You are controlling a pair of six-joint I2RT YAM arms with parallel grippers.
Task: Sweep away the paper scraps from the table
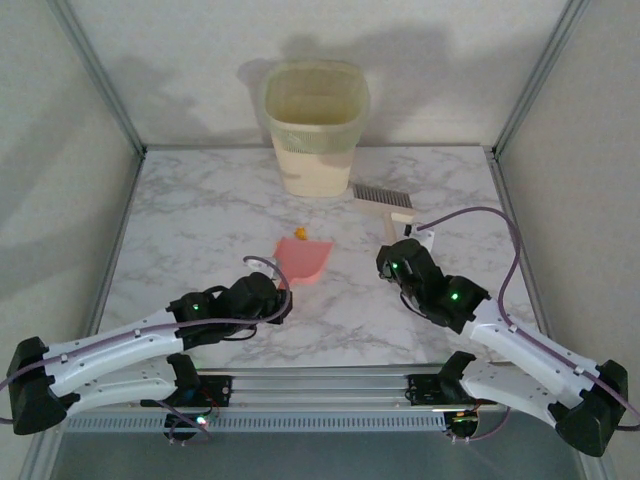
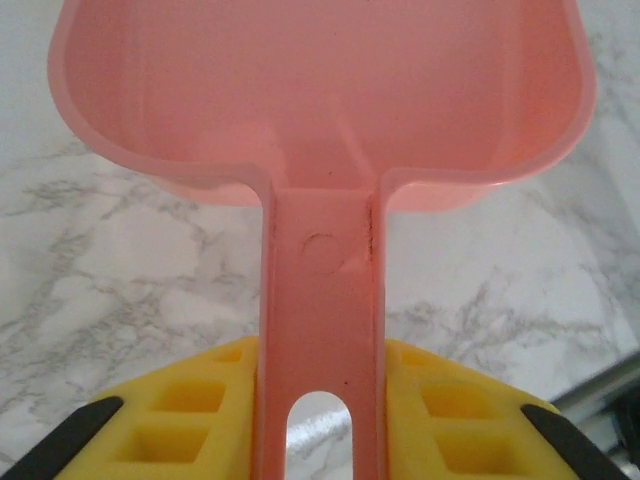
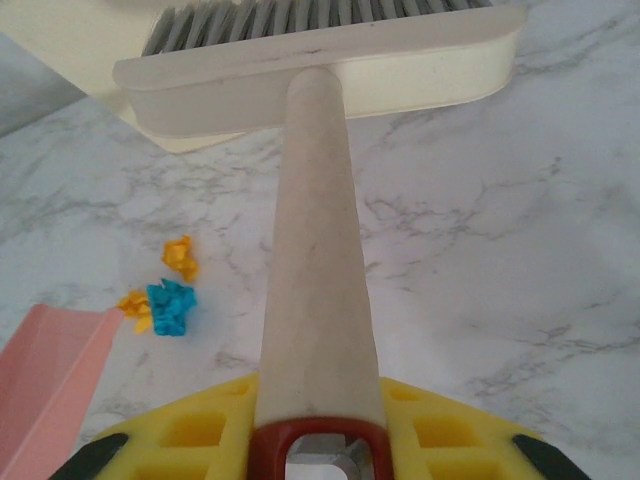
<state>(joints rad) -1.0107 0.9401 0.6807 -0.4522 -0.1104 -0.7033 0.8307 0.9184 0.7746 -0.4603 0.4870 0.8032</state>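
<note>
Pink plastic dustpan (image 2: 320, 110): the left wrist view cuts its scoop at the top edge and its handle end at the bottom, between the pads of the left hand (image 2: 320, 418). Right wrist view cuts it to one corner. Cream plastic brush (image 3: 315, 280): grey bristles cut at top. Cream plastic bin (image 3: 50, 40) beyond the dustpan: wall slice only. Top view: tiny crumpled paper scraps (image 1: 298, 234) at the dustpan's far rim, too small to count.

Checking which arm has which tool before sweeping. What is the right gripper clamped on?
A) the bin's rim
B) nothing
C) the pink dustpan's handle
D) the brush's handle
D: the right wrist view shows the right gripper shut on the brush by its pale handle; the left gripper holds the pink dustpan.
</note>
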